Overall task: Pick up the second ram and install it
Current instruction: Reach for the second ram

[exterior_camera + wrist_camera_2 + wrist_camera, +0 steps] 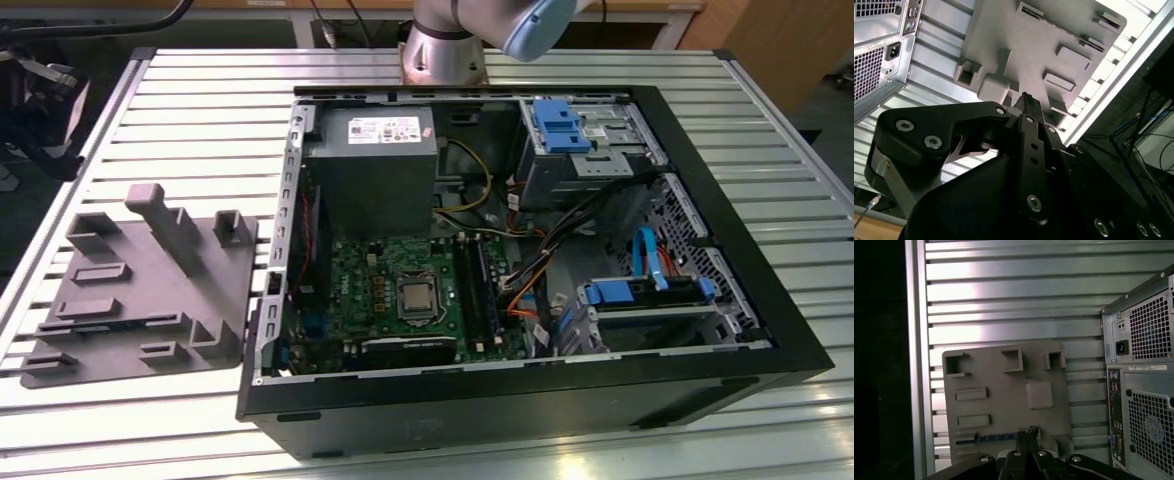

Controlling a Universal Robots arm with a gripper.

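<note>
1. Grey plastic tray with raised blocks is laid on the slatted aluminium worktop, just beside the open black computer case, on the exterior view's left.
2. The second ram, a slim dark stick with a bluish edge, is seen in the first wrist view seated on edge in a slot of the tray.
3. The black claw is held over the tray, its tips still well above it. The fingers are drawn narrow, nearly together, and nothing is gripped.
4. Inside the case are contained a grey power supply, a green motherboard with long black slots, blue-clipped drive cages and loose cables.
</note>
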